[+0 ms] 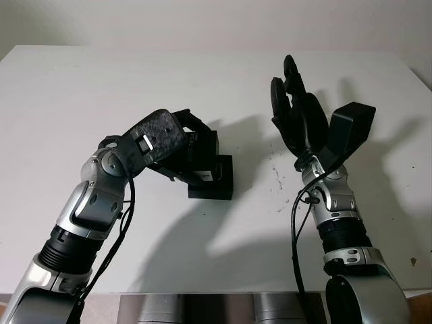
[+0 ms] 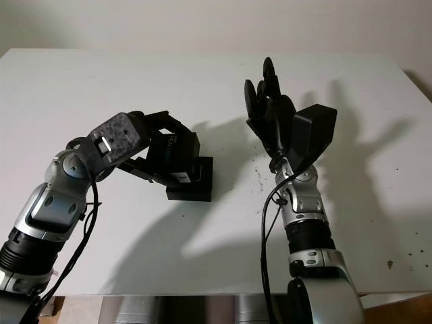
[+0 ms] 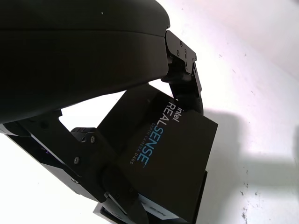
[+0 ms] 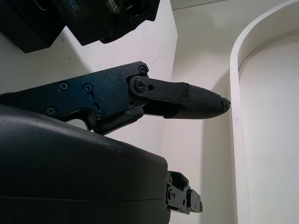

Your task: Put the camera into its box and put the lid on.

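White tabletop (image 1: pixel 67 88) | box (image 1: pixel 214 182) mid-table, well off every edge | left hand (image 1: pixel 177 145) gripping lid (image 3: pixel 163 154) over box | right hand (image 1: pixel 297 111) raised, open | next: square lid, lower level, press evenly

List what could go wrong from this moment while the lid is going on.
1. The left hand holds the lid tilted over the box; it may seat crooked or jam.
2. Nothing steadies the box, so pressing could slide it on the table.
3. The open right hand is raised beside it, too far away to brace quickly.
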